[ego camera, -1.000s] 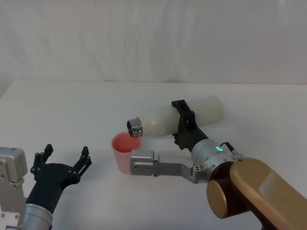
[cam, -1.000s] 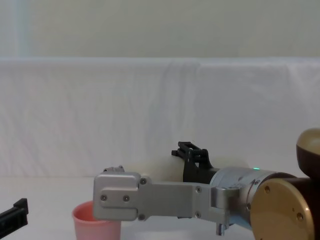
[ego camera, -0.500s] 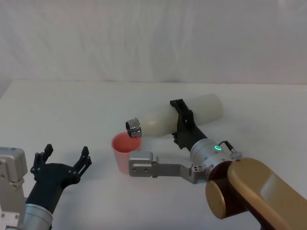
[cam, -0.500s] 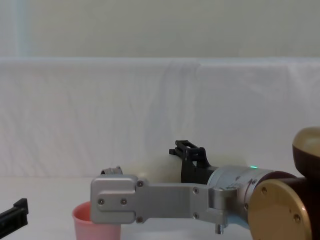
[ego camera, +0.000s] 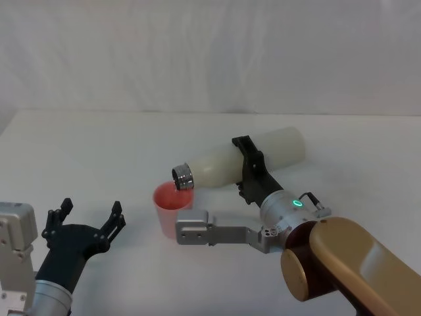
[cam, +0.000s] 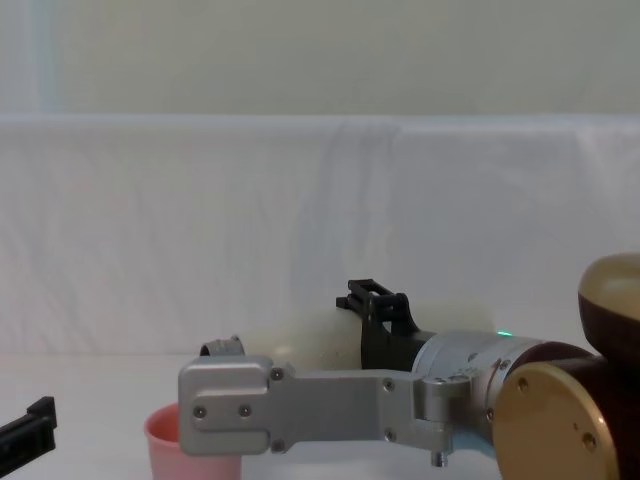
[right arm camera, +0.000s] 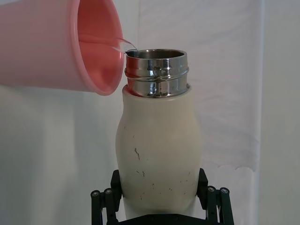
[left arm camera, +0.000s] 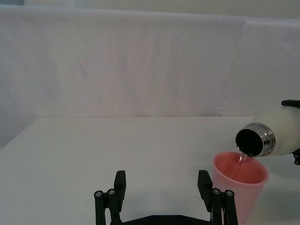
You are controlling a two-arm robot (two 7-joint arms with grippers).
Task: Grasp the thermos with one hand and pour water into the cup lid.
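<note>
The cream-white thermos lies tipped almost level, with my right gripper shut around its body. Its steel neck hangs over the rim of the pink cup lid, which stands upright on the table. In the left wrist view a thin stream of water runs from the thermos mouth into the cup lid. The right wrist view shows the thermos between the fingers and the cup lid at its mouth. My left gripper rests open to the cup lid's left.
White table with a white cloth backdrop behind. My right arm's grey bracket crosses in front of the cup lid in the chest view. Bare tabletop lies between the left gripper and the cup lid.
The thermos has tipped slightly further and its mouth has shifted a little left over the cup lid. The right forearm has sunk a little. The left gripper has stayed still.
</note>
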